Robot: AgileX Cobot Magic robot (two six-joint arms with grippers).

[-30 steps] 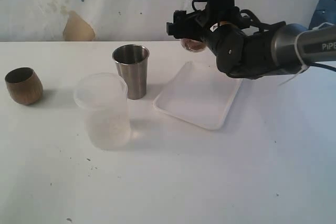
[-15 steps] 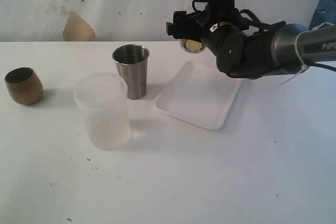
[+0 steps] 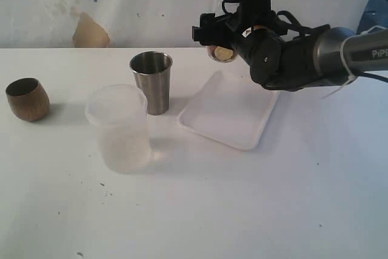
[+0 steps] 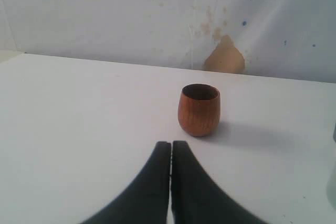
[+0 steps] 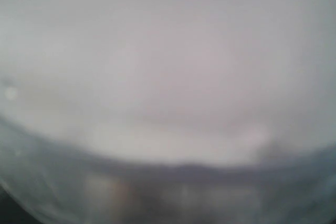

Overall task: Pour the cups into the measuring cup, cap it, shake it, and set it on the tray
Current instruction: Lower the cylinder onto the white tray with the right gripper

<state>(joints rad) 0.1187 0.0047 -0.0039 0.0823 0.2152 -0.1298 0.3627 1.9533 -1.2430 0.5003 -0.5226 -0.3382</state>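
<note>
My right gripper (image 3: 235, 28) is wide open around the clear measuring cup (image 3: 220, 51) and holds it in the air above the far edge of the white tray (image 3: 229, 110). Small yellow-brown pieces lie in the cup's lower end. In the right wrist view the cup's blurred clear wall (image 5: 168, 103) fills the picture and hides the jaws. On the table stand the steel tumbler (image 3: 151, 82), the frosted plastic cup (image 3: 120, 128) and, far left, the brown wood-look cup (image 3: 27, 99). My left gripper (image 4: 171, 145) is shut and empty, high over the table well short of the brown cup (image 4: 198, 109).
A pale wall with a tan patch (image 3: 91, 31) stands behind the table. The tray lies at an angle right of the tumbler. The right arm's dark body (image 3: 303, 56) hangs over the tray's far right corner.
The pieces inside the held measuring cup have shifted, from a brownish clump to a yellow piece showing. The right arm has barely moved. The cups on the table stand as before.
</note>
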